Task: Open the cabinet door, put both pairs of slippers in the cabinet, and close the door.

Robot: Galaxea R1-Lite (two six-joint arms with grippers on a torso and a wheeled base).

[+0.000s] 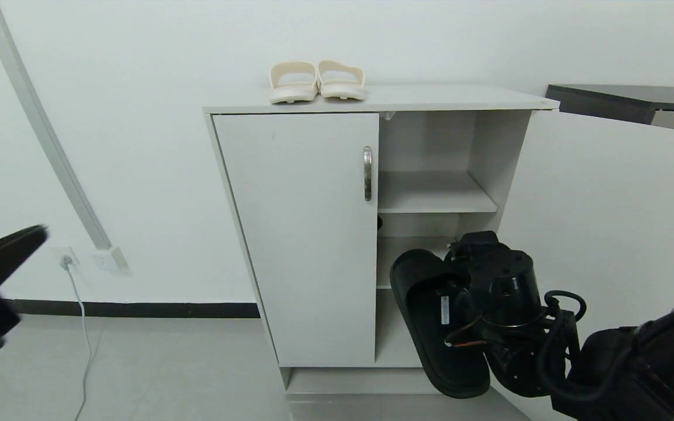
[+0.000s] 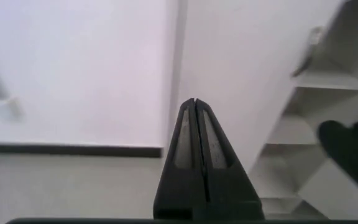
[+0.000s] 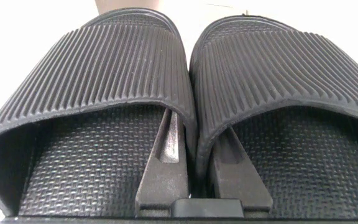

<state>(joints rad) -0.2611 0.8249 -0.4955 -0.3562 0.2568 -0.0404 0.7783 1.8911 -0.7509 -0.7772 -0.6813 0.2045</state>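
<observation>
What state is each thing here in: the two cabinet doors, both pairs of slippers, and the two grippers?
Right cabinet door: open, swung wide.
Left cabinet door: shut.
Cream slippers: side by side on top of the cabinet.
Black slippers: held together in front of the open shelves.
Right gripper: fingers shut on the black pair, one finger inside each slipper.
Left gripper: fingers shut, empty.

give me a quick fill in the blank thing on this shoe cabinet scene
The cream slippers sit on ____ of the cabinet.
The right gripper grips the black slippers in front of the cabinet's ____ half.
The left gripper is shut and holds ____.
Missing words: top; open; nothing.
</observation>
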